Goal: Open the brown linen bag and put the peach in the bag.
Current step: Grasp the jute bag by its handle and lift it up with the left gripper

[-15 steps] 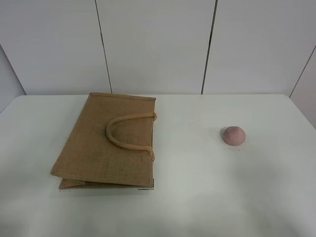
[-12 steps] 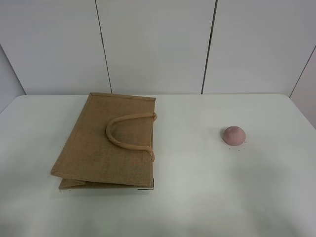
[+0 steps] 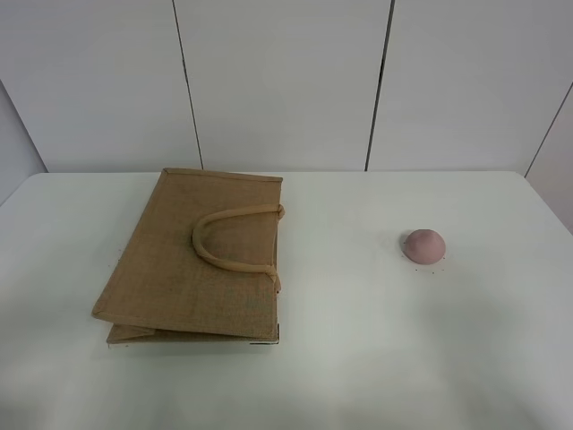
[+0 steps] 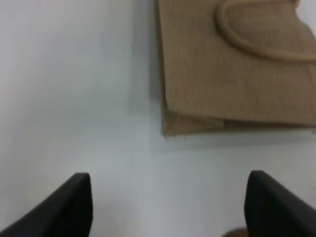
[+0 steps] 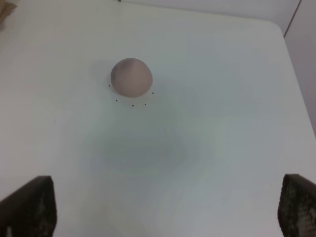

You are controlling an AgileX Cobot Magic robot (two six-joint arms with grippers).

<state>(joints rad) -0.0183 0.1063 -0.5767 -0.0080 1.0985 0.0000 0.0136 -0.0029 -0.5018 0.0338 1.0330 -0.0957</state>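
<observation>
The brown linen bag [image 3: 199,258] lies flat and closed on the left half of the white table, its loop handle [image 3: 228,240] resting on top. The left wrist view catches the bag's near corner [image 4: 232,69]. The peach [image 3: 423,245], small and dusty pink, sits alone on the right side; the right wrist view looks down on the peach [image 5: 131,77]. My left gripper [image 4: 170,207] is open above bare table, short of the bag's corner. My right gripper [image 5: 168,210] is open, well back from the peach. Neither arm appears in the high view.
The white table [image 3: 358,358] has a rounded far right corner, with its right edge [image 5: 296,64] close beyond the peach. White wall panels [image 3: 286,81] stand behind the table. Tiny dark specks dot the surface around the peach.
</observation>
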